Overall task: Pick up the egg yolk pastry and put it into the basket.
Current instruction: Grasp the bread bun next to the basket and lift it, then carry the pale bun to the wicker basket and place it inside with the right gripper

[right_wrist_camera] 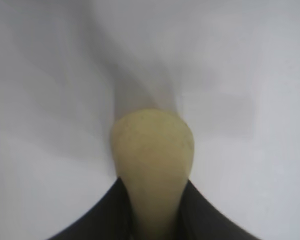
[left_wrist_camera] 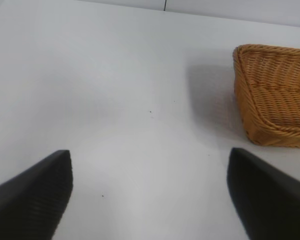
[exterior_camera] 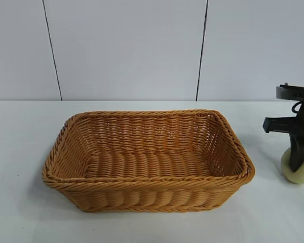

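So far only the grasp looks made. In the exterior view the right gripper stands at the far right edge, pointing down onto the pastry, which sits on the table right of the basket; the basket holds nothing. The left wrist view shows the left gripper spread wide over bare table, basket at upper right. The right wrist view shows dark fingers pinching the pastry low in frame. Lifting, carrying and dropping it remain.

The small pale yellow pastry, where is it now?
In the exterior view the small pale yellow pastry sits on the white table, right of the woven wicker basket, pinched by the right tool.
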`<action>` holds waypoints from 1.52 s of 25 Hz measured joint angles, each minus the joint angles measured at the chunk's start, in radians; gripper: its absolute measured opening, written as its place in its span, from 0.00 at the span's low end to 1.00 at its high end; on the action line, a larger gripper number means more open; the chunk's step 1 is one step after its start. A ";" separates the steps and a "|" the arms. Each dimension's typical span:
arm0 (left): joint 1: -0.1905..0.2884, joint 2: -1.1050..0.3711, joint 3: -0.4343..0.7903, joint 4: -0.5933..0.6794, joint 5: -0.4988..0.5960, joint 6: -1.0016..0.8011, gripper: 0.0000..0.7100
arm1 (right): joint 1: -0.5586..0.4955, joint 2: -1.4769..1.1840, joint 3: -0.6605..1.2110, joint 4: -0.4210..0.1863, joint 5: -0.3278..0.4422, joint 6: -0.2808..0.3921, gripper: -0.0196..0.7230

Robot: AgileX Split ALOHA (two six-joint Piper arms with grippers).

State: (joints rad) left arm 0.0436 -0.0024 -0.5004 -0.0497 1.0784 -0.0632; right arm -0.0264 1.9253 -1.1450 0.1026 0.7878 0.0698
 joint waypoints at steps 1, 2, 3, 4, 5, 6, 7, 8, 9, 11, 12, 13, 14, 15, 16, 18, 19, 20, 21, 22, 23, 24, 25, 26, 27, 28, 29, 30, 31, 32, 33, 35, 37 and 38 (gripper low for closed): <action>0.000 0.000 0.000 0.000 0.000 0.000 0.86 | 0.000 -0.018 -0.018 0.000 0.020 0.000 0.19; 0.000 0.000 0.000 0.000 0.000 0.000 0.86 | 0.000 -0.036 -0.043 0.000 0.045 0.000 0.19; 0.000 0.000 0.000 0.000 0.000 0.000 0.86 | 0.000 -0.057 -0.070 0.000 0.069 0.000 0.19; 0.000 0.000 0.000 0.000 0.000 0.000 0.86 | 0.000 -0.080 -0.098 0.001 0.102 0.000 0.19; 0.000 0.000 0.000 0.000 0.000 0.000 0.86 | 0.002 -0.095 -0.125 0.004 0.124 0.000 0.19; 0.000 0.000 0.000 0.000 0.000 0.000 0.86 | 0.004 -0.110 -0.150 0.006 0.148 0.000 0.19; 0.000 0.000 0.000 0.000 0.000 0.000 0.86 | 0.013 -0.124 -0.168 0.007 0.167 0.000 0.19; 0.000 0.000 0.000 0.000 0.000 0.000 0.86 | 0.024 -0.133 -0.189 0.008 0.183 0.000 0.19; 0.000 0.000 0.000 0.000 0.000 0.000 0.86 | 0.039 -0.140 -0.207 0.010 0.192 0.000 0.19; 0.000 0.000 0.000 0.000 0.000 0.000 0.86 | 0.086 -0.150 -0.233 0.023 0.206 0.000 0.19; 0.000 0.000 0.000 0.000 0.000 0.000 0.86 | 0.114 -0.151 -0.245 0.031 0.207 0.000 0.19; 0.000 0.000 0.000 0.000 0.000 0.000 0.86 | 0.140 -0.152 -0.255 0.043 0.208 0.000 0.19; 0.000 0.000 0.000 0.000 0.000 0.000 0.86 | 0.172 -0.152 -0.266 0.060 0.210 0.000 0.19; 0.000 0.000 0.000 0.000 0.000 0.000 0.86 | 0.207 -0.153 -0.274 0.073 0.210 0.000 0.19; 0.000 0.000 0.000 0.000 0.000 0.000 0.86 | 0.237 -0.153 -0.282 0.085 0.207 0.000 0.19; 0.000 0.000 0.000 0.000 0.000 0.000 0.86 | 0.314 -0.153 -0.291 0.115 0.193 0.000 0.19; 0.000 0.000 0.000 0.000 0.000 0.000 0.86 | 0.353 -0.153 -0.291 0.122 0.181 0.001 0.19; 0.000 0.000 0.000 0.000 0.000 0.000 0.86 | 0.384 -0.153 -0.291 0.126 0.164 0.005 0.19; 0.000 0.000 0.000 0.000 0.000 0.000 0.86 | 0.420 -0.151 -0.291 0.127 0.147 0.010 0.19; 0.000 0.000 0.000 0.000 0.000 0.000 0.86 | 0.448 -0.149 -0.291 0.131 0.125 0.020 0.19; 0.000 0.000 0.000 0.000 0.000 0.000 0.86 | 0.482 -0.144 -0.293 0.131 0.102 0.029 0.19; 0.000 0.000 0.000 0.000 0.000 0.000 0.86 | 0.504 -0.135 -0.293 0.134 0.078 0.040 0.19; 0.000 0.000 0.000 0.000 0.000 0.000 0.86 | 0.527 -0.122 -0.293 0.135 0.051 0.048 0.19; 0.000 0.000 0.000 0.000 0.000 0.000 0.86 | 0.547 -0.109 -0.293 0.135 0.028 0.055 0.19; 0.000 0.000 0.000 0.000 0.000 0.000 0.86 | 0.562 -0.091 -0.293 0.137 0.008 0.059 0.19; 0.000 0.000 0.000 0.000 0.000 0.000 0.86 | 0.577 -0.071 -0.293 0.139 -0.016 0.061 0.19; 0.000 0.000 0.000 0.000 0.000 0.000 0.86 | 0.591 -0.050 -0.293 0.141 -0.039 0.063 0.19; 0.000 0.000 0.000 0.000 0.000 0.000 0.86 | 0.602 -0.032 -0.293 0.144 -0.059 0.064 0.19; 0.000 0.000 0.000 0.000 0.000 0.000 0.86 | 0.611 -0.009 -0.293 0.144 -0.075 0.064 0.19; 0.000 0.000 0.000 0.000 0.000 0.000 0.86 | 0.618 0.013 -0.293 0.145 -0.092 0.064 0.19; 0.000 0.000 0.000 0.000 0.000 0.000 0.86 | 0.621 0.031 -0.293 0.147 -0.105 0.064 0.19; 0.000 0.000 0.000 0.000 0.000 0.000 0.86 | 0.623 0.070 -0.293 0.147 -0.115 0.077 0.19; 0.000 0.000 0.000 0.000 0.000 0.000 0.86 | 0.623 0.100 -0.293 0.145 -0.114 0.083 0.19; 0.000 0.000 0.000 0.000 0.000 0.000 0.86 | 0.623 0.111 -0.293 0.145 -0.112 0.083 0.19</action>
State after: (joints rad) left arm 0.0436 -0.0024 -0.5004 -0.0497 1.0784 -0.0632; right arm 0.5967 2.0363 -1.4379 0.2479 0.6762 0.1528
